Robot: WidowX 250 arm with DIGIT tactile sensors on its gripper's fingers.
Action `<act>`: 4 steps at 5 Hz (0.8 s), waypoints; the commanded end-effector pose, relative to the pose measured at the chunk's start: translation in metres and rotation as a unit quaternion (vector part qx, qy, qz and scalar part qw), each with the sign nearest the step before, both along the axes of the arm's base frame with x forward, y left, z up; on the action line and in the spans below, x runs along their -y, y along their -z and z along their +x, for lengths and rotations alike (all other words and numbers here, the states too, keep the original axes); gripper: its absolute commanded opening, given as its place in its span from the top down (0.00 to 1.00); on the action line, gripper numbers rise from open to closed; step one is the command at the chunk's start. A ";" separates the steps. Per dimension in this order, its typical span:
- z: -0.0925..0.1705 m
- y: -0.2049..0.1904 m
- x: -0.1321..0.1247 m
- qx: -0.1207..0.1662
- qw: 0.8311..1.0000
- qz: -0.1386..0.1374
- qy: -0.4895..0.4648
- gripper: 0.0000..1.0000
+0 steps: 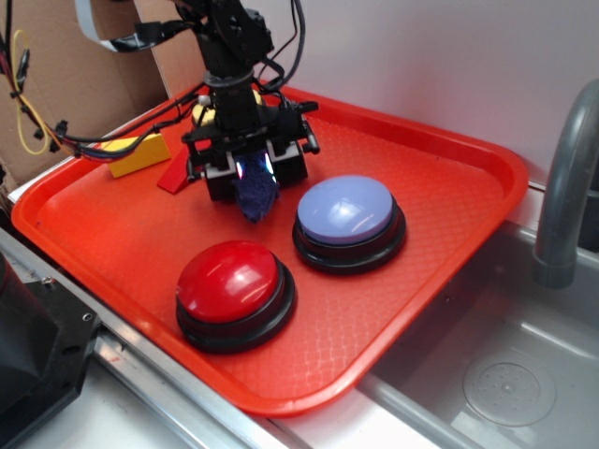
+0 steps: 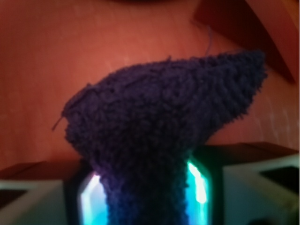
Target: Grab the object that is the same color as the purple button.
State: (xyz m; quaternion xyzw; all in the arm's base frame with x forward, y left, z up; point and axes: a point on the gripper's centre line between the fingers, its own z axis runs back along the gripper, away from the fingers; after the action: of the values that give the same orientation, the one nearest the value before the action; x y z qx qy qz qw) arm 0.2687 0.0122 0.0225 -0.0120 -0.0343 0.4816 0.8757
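My robot's fingers pinch the purple cloth between them, its loose end drooping below their tips over the red tray. In the wrist view the cloth fills the frame, one narrow part squeezed between the two lit pads and the wider, pointed part flaring out beyond them. I cannot tell from the side view whether the hanging end touches the tray floor or hangs just clear of it.

Just beyond the fingertips on the side nearer the sink sits the purple button, whose pale dome gives the color to match; the red button lies further forward of the fingers, nearer the tray's front edge. Left of the fingers, a yellow block and a red block rest near the tray's left rim. The tray sits on the counter.

I judge the cloth light, soft and floppy: terry pile that squashes rather than slips, nothing to break. A pinch on a bunched fold, as here, looks the soundest hold, since a thin edge could slide out.
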 end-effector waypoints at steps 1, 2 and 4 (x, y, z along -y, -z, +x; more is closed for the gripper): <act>0.012 -0.060 -0.018 0.023 0.989 0.037 0.144 1.00; 0.001 -0.095 -0.019 0.017 0.964 0.024 0.264 1.00; -0.051 -0.143 -0.025 0.033 0.917 0.030 0.396 1.00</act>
State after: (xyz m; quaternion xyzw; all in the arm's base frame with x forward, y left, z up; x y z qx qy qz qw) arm 0.2104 0.0232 0.1551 -0.0175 -0.0478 0.0891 0.9947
